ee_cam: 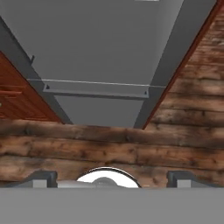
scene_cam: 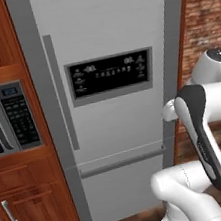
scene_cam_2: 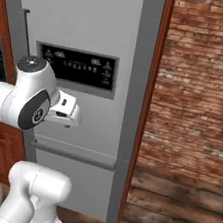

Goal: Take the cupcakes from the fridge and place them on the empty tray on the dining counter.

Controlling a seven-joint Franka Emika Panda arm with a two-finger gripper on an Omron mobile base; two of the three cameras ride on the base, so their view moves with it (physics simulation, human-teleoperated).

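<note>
my pincer (ee_cam: 111, 179) hangs wide open and empty over the floor (ee_cam: 109, 144), tips pointing down. ahead stands the fridge (scene_cam: 100, 33), door shut, cupcakes presumably inside. its handle (scene_cam: 60, 92) runs upright, up and left of my pincer; that's where i must reach.

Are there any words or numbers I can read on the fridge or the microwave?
Fridge black panel: small white marks, too blurred to read.
Microwave keypad: buttons and a small display, too small to read.
No other writing can be read.
</note>
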